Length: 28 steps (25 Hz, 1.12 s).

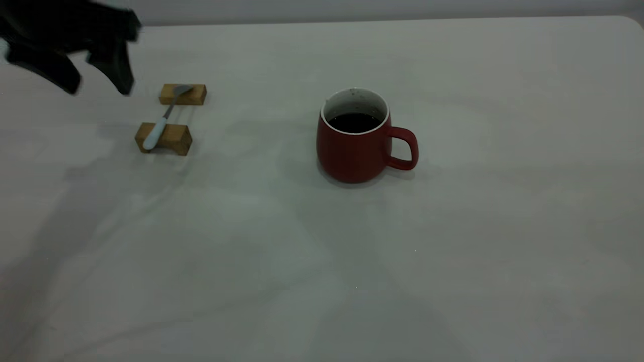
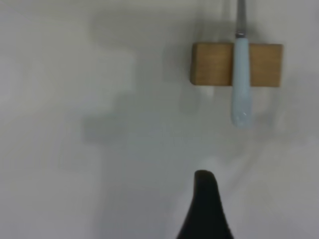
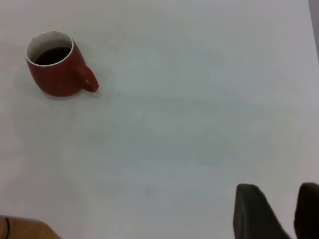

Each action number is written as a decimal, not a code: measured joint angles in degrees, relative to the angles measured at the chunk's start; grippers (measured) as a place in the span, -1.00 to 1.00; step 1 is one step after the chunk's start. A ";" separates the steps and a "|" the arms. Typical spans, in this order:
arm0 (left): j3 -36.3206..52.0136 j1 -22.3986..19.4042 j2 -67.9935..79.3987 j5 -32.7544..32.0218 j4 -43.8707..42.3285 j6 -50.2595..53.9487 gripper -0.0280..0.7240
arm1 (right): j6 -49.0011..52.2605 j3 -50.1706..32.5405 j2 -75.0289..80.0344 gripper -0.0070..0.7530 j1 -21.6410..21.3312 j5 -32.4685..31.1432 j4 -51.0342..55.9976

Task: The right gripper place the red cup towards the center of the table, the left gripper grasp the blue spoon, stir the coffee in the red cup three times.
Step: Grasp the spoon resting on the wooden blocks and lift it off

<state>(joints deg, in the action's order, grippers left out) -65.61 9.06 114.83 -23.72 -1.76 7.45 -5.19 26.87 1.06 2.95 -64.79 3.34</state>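
Exterior view: left gripper (image 1: 98, 85) hangs with jaws spread wide, off to the handle-away side of the blue spoon (image 1: 162, 119), which bridges two wooden blocks (image 1: 164, 138); the red cup (image 1: 355, 142) with coffee (image 1: 354, 122) stands well beyond the spoon near mid-table (image 1: 453, 251), so the cup step looks done and the spoon grasp is in hand. Left wrist view: one fingertip (image 2: 204, 199) shows, the pale handle ahead and off-line from it, so best to shift across, centre the jaws over the handle at the near block, then descend. Right wrist view: right gripper (image 3: 281, 211) sits well clear of the cup, jaws narrowly apart, holding nothing.
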 joint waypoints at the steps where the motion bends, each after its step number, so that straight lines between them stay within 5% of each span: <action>1: -0.51 0.07 1.17 0.49 0.00 0.06 0.81 | 0.00 0.00 0.00 -0.35 0.00 0.00 0.00; 20: -9.42 0.75 17.41 4.54 2.40 0.46 0.51 | 0.00 0.00 0.00 -0.35 0.00 0.00 0.00; 28: -9.63 0.75 17.91 4.72 2.61 0.46 -0.18 | 0.00 0.00 0.00 -0.35 0.00 0.00 0.00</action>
<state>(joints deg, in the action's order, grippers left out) -75.24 9.81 132.73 -19.01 0.85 7.91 -5.19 26.87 1.06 2.95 -64.79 3.34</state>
